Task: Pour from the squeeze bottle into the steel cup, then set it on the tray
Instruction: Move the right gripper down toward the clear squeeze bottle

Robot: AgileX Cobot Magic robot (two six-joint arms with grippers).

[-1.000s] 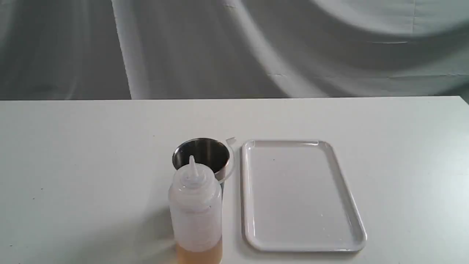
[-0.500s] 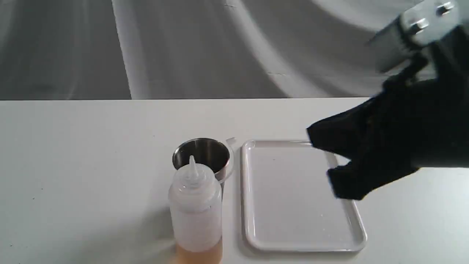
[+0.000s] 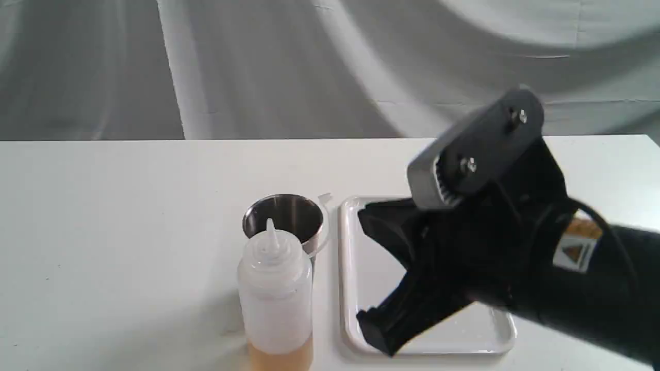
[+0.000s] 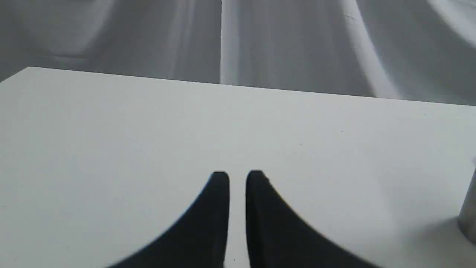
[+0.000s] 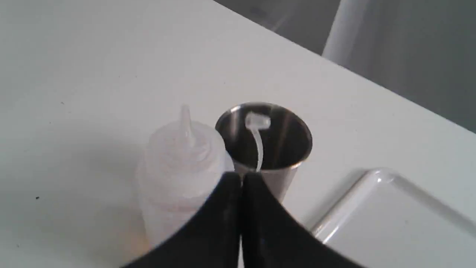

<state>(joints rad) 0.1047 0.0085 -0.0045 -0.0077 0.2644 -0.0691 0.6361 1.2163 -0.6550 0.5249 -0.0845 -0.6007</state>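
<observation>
Standing upright at bench (image 3: 129,206) front edge, just before steel cup (image 3: 284,216): squeeze bottle (image 3: 275,293); right gripper (image 3: 366,273) hovers beside it, closed, empty; left gripper (image 4: 238,178) nearly closed, empty. Recommend 1 gentle mid-body grasp, avoiding strap (image 5: 257,149).

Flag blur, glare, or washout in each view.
Exterior view: right gripper looms large, edges soft; squeeze bottle crisper. Left wrist view: left gripper out of focus, table evenly lit. Right wrist view: bottle nearly washes into the white table; bright streaks inside the steel cup.

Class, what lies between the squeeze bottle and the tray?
Only a bare strip of table, seen in the exterior view, separates squeeze bottle and tray.
</observation>
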